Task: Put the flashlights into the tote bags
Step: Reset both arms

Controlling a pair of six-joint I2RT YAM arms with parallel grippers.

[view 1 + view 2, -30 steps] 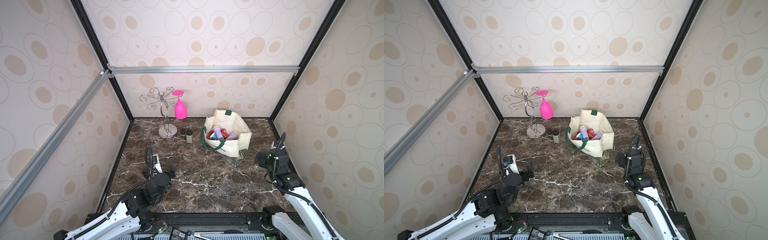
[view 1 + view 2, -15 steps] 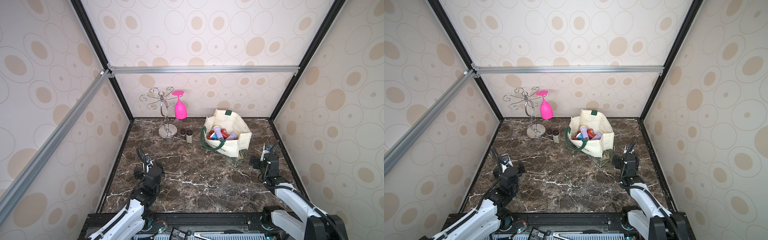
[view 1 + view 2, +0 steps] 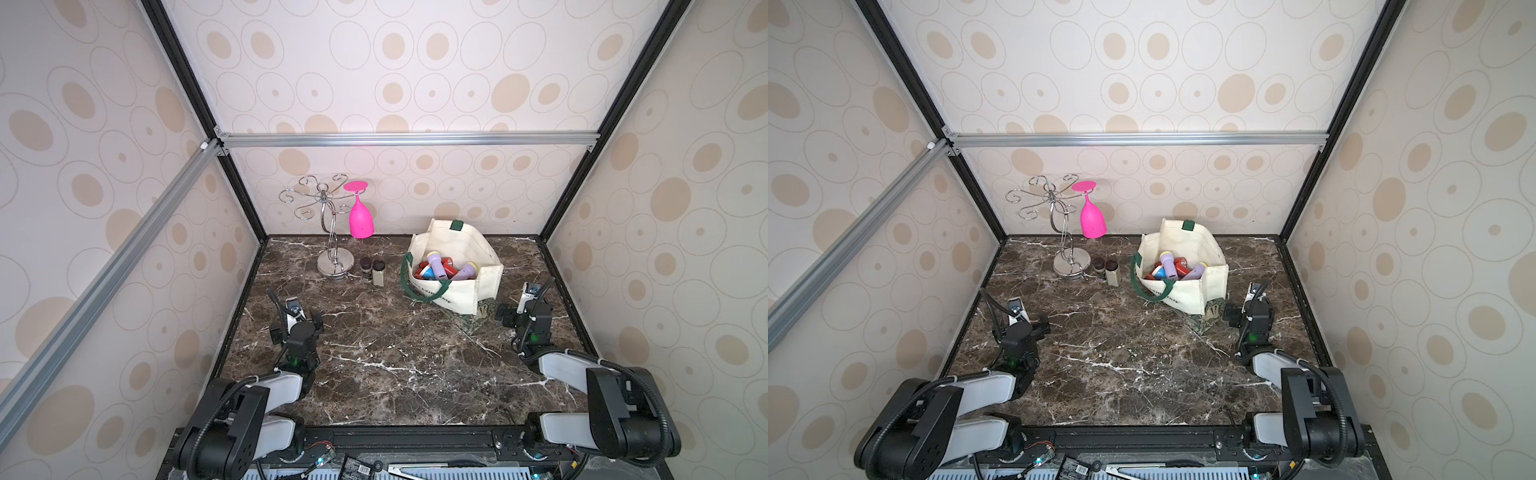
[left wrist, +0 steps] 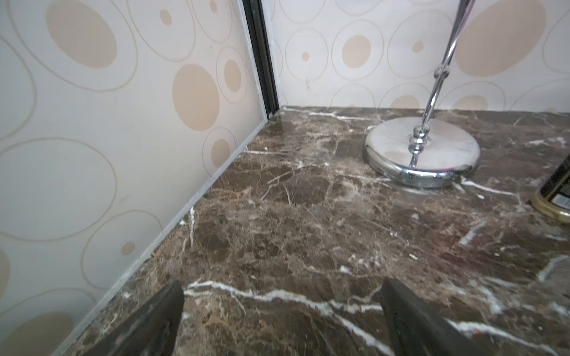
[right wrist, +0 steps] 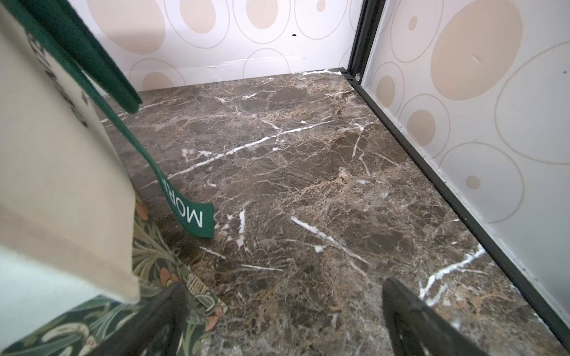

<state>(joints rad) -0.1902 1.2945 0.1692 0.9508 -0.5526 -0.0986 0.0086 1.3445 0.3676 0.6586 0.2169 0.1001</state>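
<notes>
The cream tote bag [image 3: 455,291] [image 3: 1185,293] with dark green handles stands open at the back right. Several flashlights [image 3: 437,265] [image 3: 1169,266], lilac, red and blue, lie inside it. I see no flashlight on the tabletop. My left gripper [image 3: 296,322] [image 4: 282,296] sits low near the left wall, open, with only bare marble between its fingers. My right gripper [image 3: 523,309] [image 5: 283,296] rests low just right of the bag, open and empty. One of its fingers [image 5: 160,320] is over the patterned cloth at the bag's corner.
A chrome glass rack [image 3: 333,266] [image 4: 422,151] stands at the back left with a pink glass [image 3: 360,218] hanging from it. Two dark-capped jars [image 3: 372,270] stand beside its base. A green patterned cloth [image 3: 478,318] [image 5: 92,320] lies under the bag. Walls close three sides.
Both arms have folded down and drawn in, bringing the grippers low over the tabletop. Both grippers stayed open. The bag and its contents have not moved.
</notes>
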